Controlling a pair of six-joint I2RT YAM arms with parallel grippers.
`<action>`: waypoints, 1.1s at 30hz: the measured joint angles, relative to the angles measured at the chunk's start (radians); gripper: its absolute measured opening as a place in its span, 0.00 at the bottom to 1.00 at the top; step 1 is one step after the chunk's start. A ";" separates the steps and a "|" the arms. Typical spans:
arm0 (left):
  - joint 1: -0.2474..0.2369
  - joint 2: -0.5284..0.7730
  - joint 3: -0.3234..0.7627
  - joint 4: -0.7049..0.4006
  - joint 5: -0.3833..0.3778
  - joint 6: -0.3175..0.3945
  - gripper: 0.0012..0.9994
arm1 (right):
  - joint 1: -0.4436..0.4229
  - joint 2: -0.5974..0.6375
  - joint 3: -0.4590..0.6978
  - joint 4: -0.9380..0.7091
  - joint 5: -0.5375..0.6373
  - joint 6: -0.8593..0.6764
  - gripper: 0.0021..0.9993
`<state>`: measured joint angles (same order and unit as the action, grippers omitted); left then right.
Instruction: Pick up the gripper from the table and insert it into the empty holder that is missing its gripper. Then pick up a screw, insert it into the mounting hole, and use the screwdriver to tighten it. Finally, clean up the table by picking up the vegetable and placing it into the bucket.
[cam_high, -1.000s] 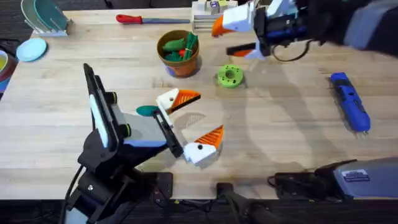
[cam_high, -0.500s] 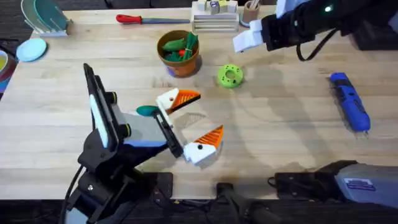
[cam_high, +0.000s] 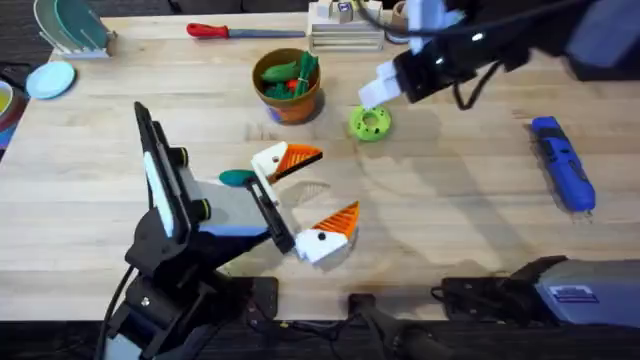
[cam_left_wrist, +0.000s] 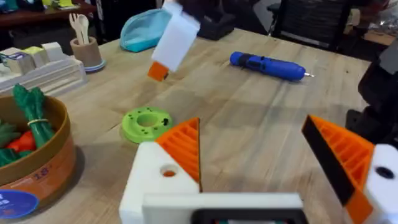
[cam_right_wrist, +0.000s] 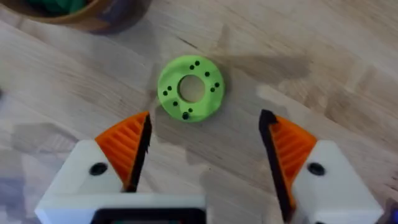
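Pale wood-plank worktop (cam_high: 450, 220), matte, bare grain on the near side of the lime-green disc (cam_right_wrist: 189, 88). Beyond it the room is cluttered: a tan cup (cam_left_wrist: 83, 50) of wooden utensils, a blue pouch and dark chairs.

Right end effector (cam_right_wrist: 205, 118): hangs just above the disc, jaws spread wider than the disc, nothing held. Left end effector (cam_left_wrist: 249, 124): rests low on the worktop on the near side of the disc, jaws wide apart, nothing held. Both of its fingers carry orange ribbed pads.

Screw: small dark specks ring the disc's centre hole. I cannot tell whether they are screw heads or empty holes. Judgement: a screw would be tiny, rigid, smooth and light, and likely to slip or tip. I would pinch it at the head with the pad tips, coming straight down, and close slowly.

Screwdriver (cam_high: 562, 165): lies flat, well apart from the disc, on its right. Judgement: stiff, the heaviest item here and liable to roll. I would grip across the thick middle of the body.

Vegetable (cam_high: 237, 178): flat on the worktop, left of the disc and nearer me, just beside the left end effector's far finger. Judgement: thin and light, hard to get under, so I would pinch its edges.

Bucket (cam_high: 290, 85): left of the disc and a little beyond it, already holding green and red toy vegetables.
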<state>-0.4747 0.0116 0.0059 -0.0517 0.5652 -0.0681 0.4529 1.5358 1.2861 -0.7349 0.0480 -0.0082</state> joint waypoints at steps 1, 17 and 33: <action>0.000 0.000 0.000 0.000 0.000 0.000 0.99 | 0.013 0.014 0.000 0.000 0.018 -0.001 0.99; 0.000 0.000 0.000 0.000 0.000 0.000 0.99 | 0.060 0.141 0.000 -0.029 0.091 0.041 0.66; 0.000 0.000 0.000 0.000 0.000 0.000 0.99 | 0.131 0.230 0.000 -0.023 0.095 0.057 0.40</action>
<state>-0.4747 0.0119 0.0059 -0.0517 0.5655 -0.0678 0.5842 1.7663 1.2858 -0.7581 0.1429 0.0486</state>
